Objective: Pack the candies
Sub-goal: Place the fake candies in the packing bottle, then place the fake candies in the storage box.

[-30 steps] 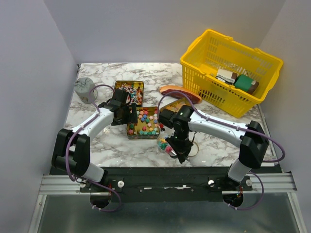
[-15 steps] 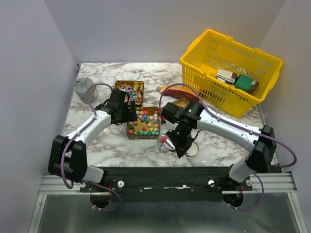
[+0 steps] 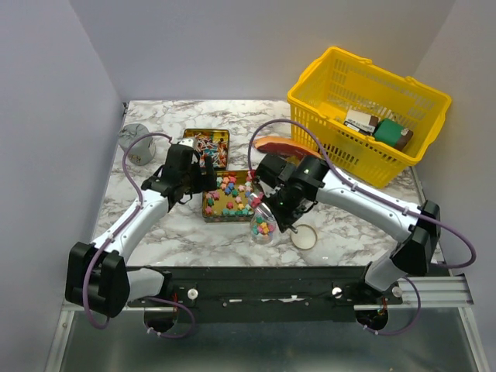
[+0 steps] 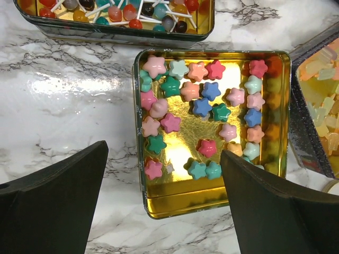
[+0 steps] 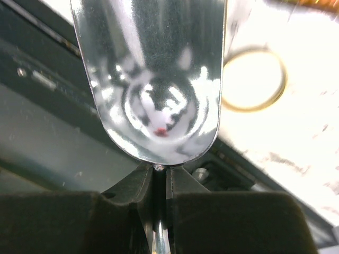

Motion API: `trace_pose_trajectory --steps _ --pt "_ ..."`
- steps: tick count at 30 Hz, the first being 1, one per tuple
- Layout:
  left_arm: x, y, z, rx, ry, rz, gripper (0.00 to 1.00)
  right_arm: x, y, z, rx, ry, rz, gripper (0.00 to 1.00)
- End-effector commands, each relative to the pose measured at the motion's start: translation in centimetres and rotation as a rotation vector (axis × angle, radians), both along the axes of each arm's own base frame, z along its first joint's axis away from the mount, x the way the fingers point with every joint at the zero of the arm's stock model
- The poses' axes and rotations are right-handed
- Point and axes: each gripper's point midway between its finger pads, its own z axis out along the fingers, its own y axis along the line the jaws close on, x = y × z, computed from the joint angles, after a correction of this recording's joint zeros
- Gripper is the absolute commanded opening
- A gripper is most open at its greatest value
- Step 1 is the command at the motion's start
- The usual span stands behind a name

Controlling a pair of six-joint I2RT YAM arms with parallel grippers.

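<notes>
Right gripper clamps scoop; packet print illegible (small).

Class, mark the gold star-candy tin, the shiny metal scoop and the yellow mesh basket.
Gold star-candy tin (image 4: 180, 198), left wrist view, near wall.
Shiny metal scoop (image 5: 153, 79), right wrist view, bowl's middle.
Yellow mesh basket (image 3: 327, 129), top external view, front wall.

Star candies lie in a gold tin.
</notes>
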Motion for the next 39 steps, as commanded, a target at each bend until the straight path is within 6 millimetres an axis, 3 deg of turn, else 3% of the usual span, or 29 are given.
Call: trace_pose_trajectory --steps 1,2,6,12,20,27,31,39 --pt "0.4 0.2 0.5 0.007 -0.041 0.002 0.99 4.4 2.6 0.6 -0.009 -0.139 0.045 0.01" --pt "0.3 0.6 0.4 0.024 -0.034 0.018 0.99 5.1 3.7 0.3 -0.039 -0.113 0.053 0.01" --pt "0.4 1.3 0.3 0.055 -0.024 0.046 0.99 5.3 2.9 -1.0 -0.222 -0.029 0.022 0.01" --pt "0.3 1.5 0.3 0.059 -0.019 0.055 0.99 4.8 3.4 -2.7 -0.278 0.043 -0.023 0.01" --pt "0.3 0.8 0.1 0.034 -0.011 0.027 0.99 3.6 2.6 -3.0 -0.284 0.093 -0.029 0.01" --pt "0.3 -0.3 0.8 0.0 -0.047 -0.032 0.99 1.3 6.1 -2.9 -0.073 0.251 -0.032 0.01" --pt "0.2 -0.3 1.4 -0.009 -0.076 -0.029 0.99 -0.3 9.2 -1.3 0.161 0.434 -0.055 0.01" --pt "0.3 0.4 1.5 0.013 -0.085 0.003 0.99 2.2 12.2 1.0 0.448 0.599 -0.154 0.01"
